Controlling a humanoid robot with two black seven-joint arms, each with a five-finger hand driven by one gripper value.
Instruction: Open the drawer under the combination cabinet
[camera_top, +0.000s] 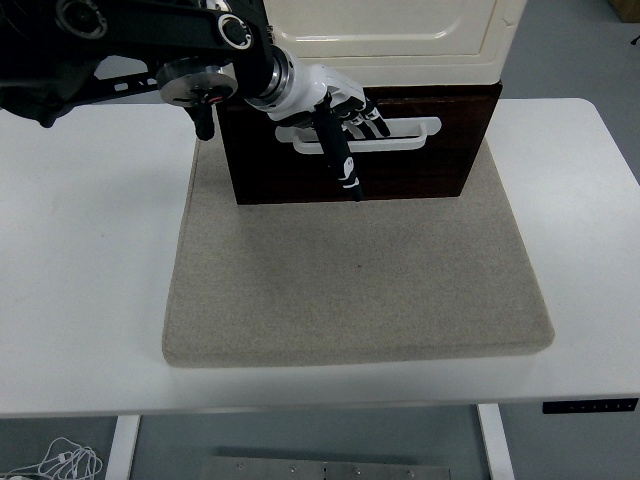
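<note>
Head view, from my seat at the controls: nearest me is the white counter (90, 300), its front edge along the bottom of the picture. On it lies a grey felt mat (350, 290), bare over its near half. At the mat's far end stands the combination cabinet (390, 30), cream on top, with the dark brown drawer (420, 165) beneath it facing me. A white handle (400, 135) runs across the drawer front. My left hand (335, 105) comes in from the upper left on its black arm, and its fingers (365, 112) are curled over the middle of that handle, hooked onto the bar. The thumb (342, 160) hangs down in front of the drawer face, pointing toward the mat. The drawer front stands out hardly at all from under the cabinet.
</note>
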